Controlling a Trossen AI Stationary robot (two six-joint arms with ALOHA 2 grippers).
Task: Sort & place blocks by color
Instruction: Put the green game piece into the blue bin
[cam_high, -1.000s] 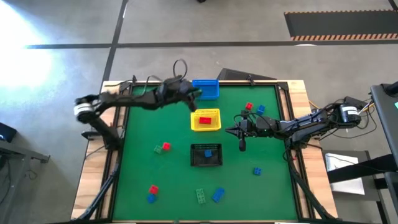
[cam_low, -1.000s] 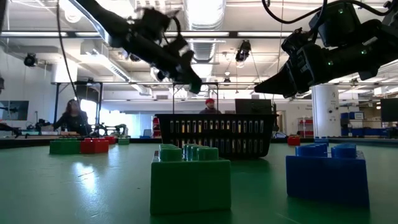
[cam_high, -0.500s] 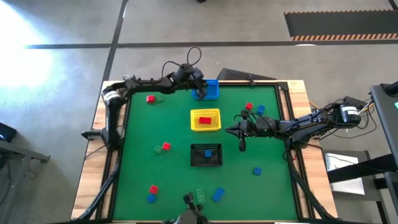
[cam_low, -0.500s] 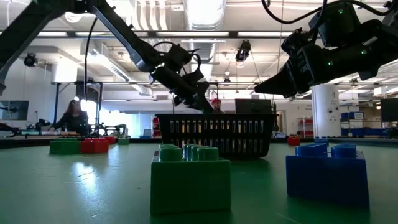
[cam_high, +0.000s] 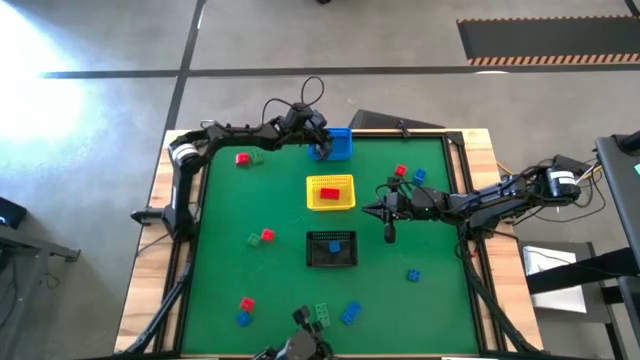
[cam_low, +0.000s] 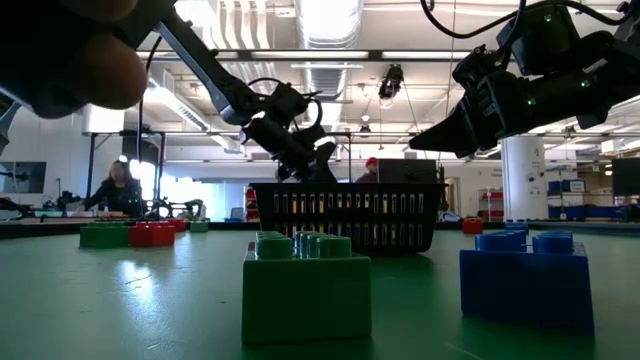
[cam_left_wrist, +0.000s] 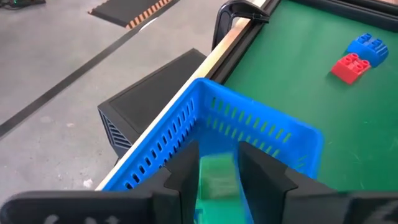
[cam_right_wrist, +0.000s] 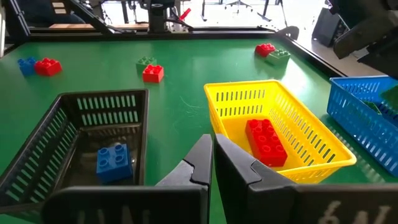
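Green block (cam_left_wrist: 216, 177) btwn left gripper (cam_left_wrist: 217, 180) fingers is blurred and cut by frame bottom, blue basket (cam_left_wrist: 186, 134) interior mostly hidden from above by left arm, dark blurred shape (cam_low: 70, 55) blocks low view's top-left corner.

No readable text, label or number anywhere.

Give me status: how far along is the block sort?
Done: a red block in the yellow basket, a blue block in the black basket. In hand: left gripper holds a green block over the blue basket. Right gripper waits, shut. Left: loose blocks scattered across the table.
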